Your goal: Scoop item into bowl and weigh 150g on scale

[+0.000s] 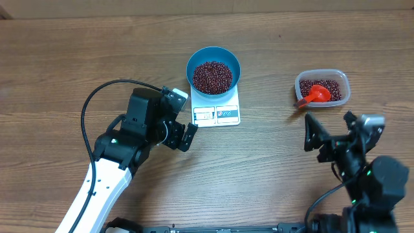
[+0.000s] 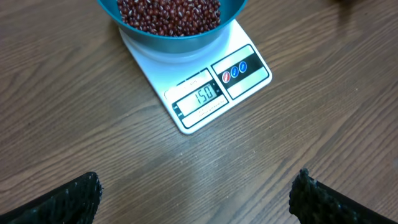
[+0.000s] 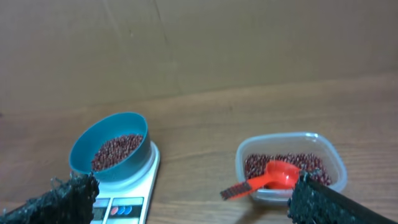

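Observation:
A blue bowl (image 1: 213,59) heaped with dark red-brown beans (image 1: 213,76) stands on the white scale (image 1: 217,114). In the left wrist view the scale (image 2: 245,43) carries the bowl (image 2: 174,38) of beans (image 2: 168,12), and its display (image 2: 199,98) reads 150. My left gripper (image 1: 181,133) hovers open just left of and in front of the scale; its fingertips (image 2: 74,199) frame bare table. My right gripper (image 1: 331,129) is open too, in front of the tub, with nothing between its fingers (image 3: 311,199).
A clear plastic tub (image 1: 343,87) at the right holds more beans and a red scoop (image 1: 317,94) whose handle sticks out over its left rim. The right wrist view shows the tub (image 3: 242,155), the scoop (image 3: 273,176) and a cardboard wall (image 3: 199,43) behind the table.

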